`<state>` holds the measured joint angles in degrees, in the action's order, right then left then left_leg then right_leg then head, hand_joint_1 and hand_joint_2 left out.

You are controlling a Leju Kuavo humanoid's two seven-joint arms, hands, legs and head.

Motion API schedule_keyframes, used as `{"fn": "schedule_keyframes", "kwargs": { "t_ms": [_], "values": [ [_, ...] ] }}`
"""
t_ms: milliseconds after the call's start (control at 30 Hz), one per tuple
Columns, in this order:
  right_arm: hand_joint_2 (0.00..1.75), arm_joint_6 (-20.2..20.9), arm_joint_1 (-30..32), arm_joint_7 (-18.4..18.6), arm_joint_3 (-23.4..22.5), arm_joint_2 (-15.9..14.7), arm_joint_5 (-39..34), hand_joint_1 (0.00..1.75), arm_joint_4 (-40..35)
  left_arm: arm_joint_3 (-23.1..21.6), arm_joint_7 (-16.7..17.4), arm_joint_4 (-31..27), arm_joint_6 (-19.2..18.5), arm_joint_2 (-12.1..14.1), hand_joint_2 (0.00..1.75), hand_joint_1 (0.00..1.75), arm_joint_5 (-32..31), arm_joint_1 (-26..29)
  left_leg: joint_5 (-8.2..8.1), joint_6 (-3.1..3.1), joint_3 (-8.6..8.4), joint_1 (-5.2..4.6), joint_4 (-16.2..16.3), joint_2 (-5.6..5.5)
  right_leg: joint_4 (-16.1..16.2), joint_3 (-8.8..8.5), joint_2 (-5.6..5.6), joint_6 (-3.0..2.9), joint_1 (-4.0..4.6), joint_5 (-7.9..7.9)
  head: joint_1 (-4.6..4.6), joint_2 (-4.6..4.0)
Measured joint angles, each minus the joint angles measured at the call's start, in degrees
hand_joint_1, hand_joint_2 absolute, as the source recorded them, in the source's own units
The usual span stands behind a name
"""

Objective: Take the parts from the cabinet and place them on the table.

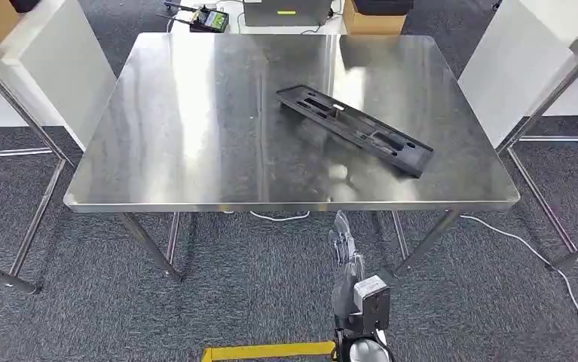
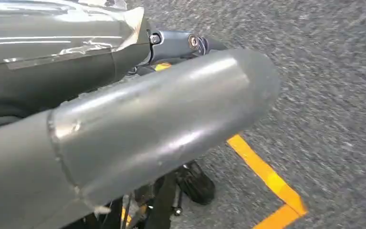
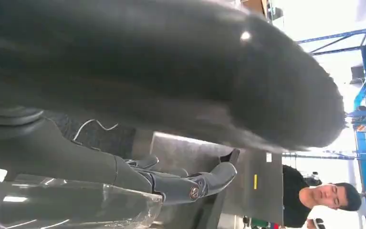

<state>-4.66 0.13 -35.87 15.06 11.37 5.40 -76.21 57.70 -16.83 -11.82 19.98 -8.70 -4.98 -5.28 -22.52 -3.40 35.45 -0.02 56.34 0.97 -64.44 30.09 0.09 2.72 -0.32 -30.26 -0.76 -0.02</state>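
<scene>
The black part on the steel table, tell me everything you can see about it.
The black part is a long, narrow, flat piece, matte and plastic-looking, with slots and recesses moulded into its upper face and a raised rim around the edge. It lies flat on the steel table, right of centre, set diagonally: one end points toward the far side, the other toward the near right corner. Its dim reflection shows in the tabletop beside it. Only the table touches it; the right robot hand hangs below the table's near edge, apart from it.
</scene>
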Motion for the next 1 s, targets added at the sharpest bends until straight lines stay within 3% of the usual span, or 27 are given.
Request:
{"fn": "schedule_keyframes", "kwargs": {
  "t_ms": [33,67,100,167,200,233,267,300,333,367,400,433,467,500,533,567,633,667,700,733,800,833,867,900,933,967,1000],
  "values": [
    [0.0,0.13,-0.47,-0.11,-0.13,0.07,0.04,0.0,0.24,0.0,0.06,0.0,0.24,-0.3,0.0,0.0,-0.15,-0.09,0.57,0.22,0.39,0.02,0.03,0.02,5.69,-4.14,-0.06,-0.61,0.32,-0.21,0.0,0.0],
    [0.0,0.24,-0.93,-0.2,-0.24,0.22,0.09,0.0,0.42,0.0,0.22,0.0,0.53,-0.46,0.0,0.0,-0.39,-0.07,1.02,0.54,0.74,-0.44,0.27,0.01,10.13,-7.02,-0.14,-0.95,0.81,-0.57,-0.07,0.0],
    [0.0,0.24,-1.39,-0.26,-0.46,0.28,0.18,0.0,0.74,0.0,0.33,0.0,0.57,-0.61,0.0,0.0,-0.52,-0.08,1.83,0.81,0.96,-0.46,0.16,0.14,10.76,-6.61,-0.07,-0.99,0.79,-0.88,0.18,0.0],
    [0.0,0.13,-1.52,-0.33,-0.72,0.46,0.53,0.0,1.44,0.0,0.35,0.0,0.48,-0.74,0.0,0.0,-0.61,-0.08,2.68,1.42,0.93,-0.27,-0.12,0.17,10.53,-5.88,-0.07,-1.61,0.93,-0.44,0.2,0.0],
    [0.0,0.09,-1.53,-0.33,-0.85,0.46,0.66,0.0,1.79,0.0,0.35,0.0,0.48,-0.72,0.0,0.0,-0.61,-0.02,2.93,1.71,1.15,-0.4,-0.05,-0.01,10.87,-5.46,-0.13,-2.22,-0.13,0.21,0.2,0.0],
    [0.0,0.02,-1.76,-0.31,-1.0,0.52,0.7,0.0,2.12,0.0,0.33,-0.04,0.37,-0.72,0.0,0.0,-0.68,-0.01,0.37,2.24,2.09,0.08,1.39,-0.57,10.79,-4.93,-0.37,-2.71,-0.56,0.94,0.29,0.0],
    [0.0,0.0,-1.79,-0.33,-1.09,0.66,0.7,0.0,2.25,-0.02,0.35,-0.04,0.24,-0.74,0.0,0.0,-0.68,0.07,-3.49,2.57,2.85,0.29,4.2,-0.66,10.78,-4.28,-0.44,-3.54,-0.57,1.54,0.54,0.0],
    [0.0,-0.04,-1.8,-0.33,-1.37,0.76,0.72,0.0,2.4,0.0,0.35,-0.04,-0.18,-0.79,0.0,0.0,-0.68,0.09,-7.41,3.01,3.8,0.58,8.46,-0.87,10.77,-3.6,-0.45,-3.97,-0.47,2.19,0.92,0.0],
    [0.0,-0.15,-1.77,-0.33,-1.7,0.85,0.72,0.0,2.51,0.0,0.35,-0.04,-0.37,-0.81,0.0,0.0,-0.78,0.12,-10.15,3.46,4.68,0.81,12.94,-0.93,10.71,-2.92,-0.5,-3.84,-0.39,2.83,0.83,0.0],
    [0.0,-0.24,-1.72,-0.26,-2.01,0.87,0.72,0.0,2.62,-0.02,0.35,-0.04,-0.7,-0.81,0.0,0.0,-0.83,0.12,-11.04,3.85,5.21,1.06,16.63,-0.93,10.56,-2.24,-0.57,-3.71,-0.37,3.43,0.87,0.0],
    [0.0,-0.26,-1.71,-0.22,-2.27,0.87,0.72,0.0,2.71,-0.02,0.46,-0.04,-0.74,-0.81,0.0,0.0,-0.98,0.12,-10.33,4.12,4.99,1.31,18.2,-0.92,10.33,-1.81,-0.59,-3.45,-0.38,3.86,0.85,0.0],
    [0.0,-0.26,-1.66,-0.15,-2.56,0.87,0.72,0.0,2.73,-0.02,0.59,-0.04,-0.81,-0.81,0.0,0.0,-1.03,0.12,-8.29,4.38,3.52,1.7,17.45,-0.89,9.84,-0.78,-0.59,-3.13,-0.5,4.34,0.87,0.0],
    [0.0,-0.26,-1.61,-0.04,-2.84,0.9,0.72,0.0,2.73,-0.02,0.68,-0.07,-0.83,-0.79,0.0,0.0,-1.09,0.11,-6.21,4.6,1.11,2.05,14.68,-0.87,9.27,0.1,-0.56,-2.98,-0.67,4.62,0.92,0.0],
    [0.0,-0.24,-1.6,0.0,-3.19,0.92,0.72,0.0,2.73,-0.02,0.77,-0.09,-0.94,-0.79,0.0,0.0,-1.14,0.09,-4.81,4.91,-2.65,2.42,9.59,-0.87,8.47,1.02,-0.52,-2.72,-0.88,4.78,0.9,0.0],
    [0.0,-0.22,-1.63,0.02,-3.48,0.96,0.72,0.0,2.71,-0.02,0.79,-0.09,-1.2,-0.81,0.0,0.0,-1.2,-0.01,-5.79,5.28,-5.89,2.76,4.61,-1.06,7.61,1.71,-0.52,-2.47,-0.87,4.91,0.94,0.0],
    [0.0,-0.2,-1.63,0.02,-3.78,0.98,0.72,0.0,2.64,-0.02,0.9,-0.11,-1.44,-0.9,0.0,0.0,-1.27,-0.14,-7.05,5.21,-7.37,2.16,2.34,-1.54,7.07,2.62,-0.44,-2.18,-0.5,5.08,1.1,0.0],
    [0.0,-0.15,-1.49,0.07,-4.02,1.01,0.98,0.0,2.53,-0.04,0.94,-0.11,-1.71,-0.87,0.0,0.0,-1.64,-0.18,-7.09,4.22,-6.31,1.89,2.18,-1.58,6.9,3.15,-0.49,-0.97,-0.36,5.95,0.94,0.0],
    [0.0,-0.15,-1.21,0.09,-4.24,1.01,1.03,0.0,2.38,-0.04,1.07,-0.11,-1.93,-0.87,0.0,0.0,-1.64,-0.15,-6.76,3.51,-6.04,1.56,2.2,-1.55,7.2,3.26,-0.47,-0.3,-0.44,6.43,0.81,0.0],
    [0.0,-0.15,-0.76,0.15,-4.55,1.01,1.05,0.0,2.18,-0.04,1.14,-0.11,-2.1,-0.87,0.0,0.0,-1.66,-0.11,-5.94,2.4,-5.5,1.34,1.72,-1.37,7.33,3.93,-0.39,0.56,-0.05,7.09,0.85,0.0],
    [0.0,-0.13,-0.59,0.24,-5.03,0.98,1.05,0.0,2.05,-0.04,1.2,-0.11,-2.27,-0.87,0.0,0.0,-1.68,-0.19,-5.07,1.51,-4.97,1.61,1.49,-0.88,6.18,4.42,-0.33,0.32,-0.62,5.95,0.96,0.0],
    [0.0,0.02,-0.08,0.48,-5.42,0.96,1.18,0.0,1.68,-0.04,1.27,-0.2,-2.62,-0.85,0.0,0.0,-1.7,-0.19,-3.71,0.31,-3.12,1.19,1.45,-0.78,0.17,7.17,-0.25,-1.35,-0.53,-0.36,0.39,0.0],
    [0.0,0.02,0.08,0.68,-5.66,0.96,1.33,0.0,1.55,-0.04,1.38,-0.33,-2.69,-0.85,0.0,0.0,-1.77,-0.16,-2.92,0.28,-2.1,1.05,1.46,-0.69,-4.53,8.29,-0.24,-1.81,-0.58,-3.38,0.41,0.0],
    [0.0,0.07,0.25,0.77,-5.9,0.94,1.4,0.0,1.51,-0.04,1.4,-0.37,-2.71,-0.85,0.0,0.0,-1.79,-0.18,-2.2,0.22,-1.08,0.89,1.49,-0.59,-8.34,9.03,-0.24,-1.73,-0.57,-4.91,0.39,0.0],
    [0.0,0.13,0.5,0.79,-6.25,0.87,1.49,0.0,1.46,-0.04,1.46,-0.39,-2.75,-0.85,0.0,0.0,-1.84,-0.18,-1.46,0.25,-0.14,0.76,1.52,-0.5,-10.52,8.92,-0.24,-1.29,-0.57,-4.89,0.42,0.0],
    [0.0,0.22,0.86,0.81,-6.51,0.79,1.51,0.0,1.42,-0.09,1.46,-0.39,-2.8,-0.85,0.0,0.0,-1.88,-0.18,-0.69,0.33,0.86,0.73,1.56,-0.49,-10.47,7.62,-0.24,-0.63,-0.52,-3.55,0.44,0.0],
    [0.0,0.35,1.1,0.81,-6.67,0.7,1.53,0.0,1.38,-0.09,1.46,-0.39,-2.89,-0.85,0.0,0.0,-1.88,-0.17,-0.02,0.46,1.73,0.71,1.6,-0.46,-8.73,5.63,-0.24,0.05,-0.43,-1.74,0.39,0.0],
    [0.0,0.55,1.27,0.81,-6.84,0.59,1.62,0.0,1.38,-0.09,1.49,-0.39,-3.04,-0.85,0.0,0.0,-1.9,-0.15,0.83,0.7,2.72,0.7,1.62,-0.45,-4.46,2.04,-0.25,0.58,-0.38,0.22,0.42,0.0]
  ]
}}
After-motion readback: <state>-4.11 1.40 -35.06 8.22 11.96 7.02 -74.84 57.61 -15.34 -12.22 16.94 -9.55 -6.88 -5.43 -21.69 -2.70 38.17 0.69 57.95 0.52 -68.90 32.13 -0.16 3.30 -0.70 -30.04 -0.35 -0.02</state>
